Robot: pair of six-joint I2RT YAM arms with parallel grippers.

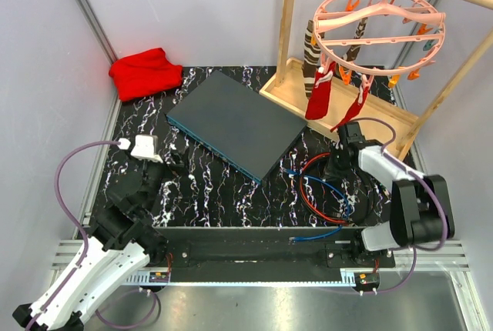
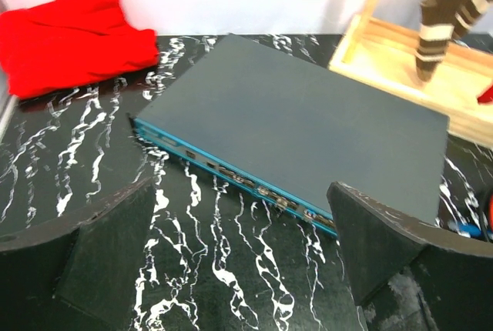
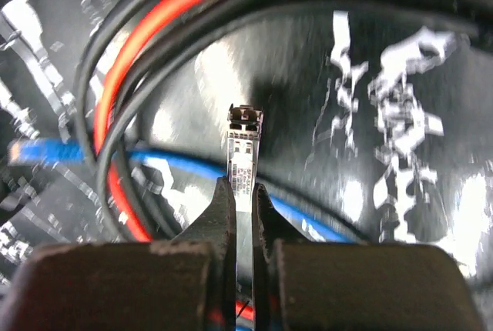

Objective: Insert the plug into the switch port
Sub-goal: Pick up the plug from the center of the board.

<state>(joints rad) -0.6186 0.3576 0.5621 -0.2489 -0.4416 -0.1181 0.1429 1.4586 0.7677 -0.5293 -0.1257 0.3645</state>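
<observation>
Pinching the plug (image 3: 245, 146) tight, the right gripper (image 3: 242, 188) sits amid looping cables (image 3: 154, 8), with the switch (image 1: 235, 123) to its left. The switch's teal port edge runs diagonally and faces near-left, away from the plug. The left gripper (image 2: 243, 188) (spread wide, empty) is nearer that edge.

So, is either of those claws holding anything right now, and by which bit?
The right gripper pinches the small silver metal plug by its near end, its tip sticking out past the jaws. The left gripper is open, holding nothing.
</observation>
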